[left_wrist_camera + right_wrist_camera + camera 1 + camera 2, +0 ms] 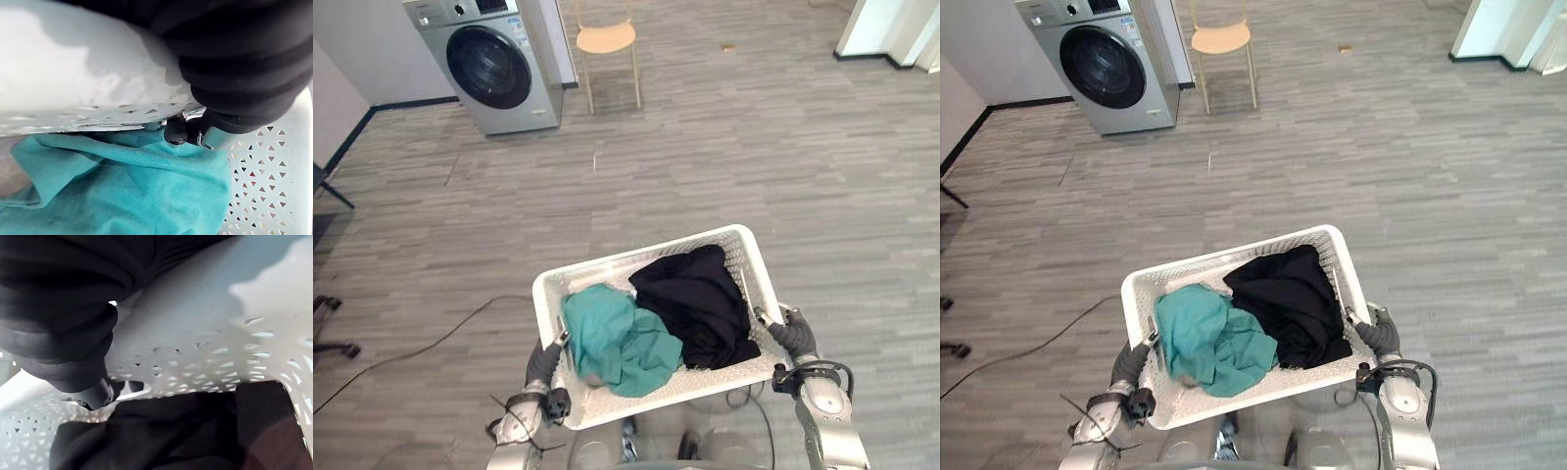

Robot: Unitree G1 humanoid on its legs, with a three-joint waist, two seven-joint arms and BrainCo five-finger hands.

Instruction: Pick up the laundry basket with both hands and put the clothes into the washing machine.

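While my left hand (544, 364) and right hand (791, 336) curl their fingers over the side rims of the basket (744, 257), it rides before me, clothes (700, 299) inside. I judge this the carrying step; next I walk toward the washing machine (494, 64) at eleven o'clock, door shut.

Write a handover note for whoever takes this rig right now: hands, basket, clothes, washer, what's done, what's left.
Left hand: curled over the left rim of the laundry basket.
Right hand: curled over its right rim.
Basket is held up in front of the robot; teal garment and black garment lie inside.
Washing machine: far ahead to the left, door looks closed, a chair beside it.
Done: basket picked up with both hands.
Left: reach the machine, open its door, load both garments.
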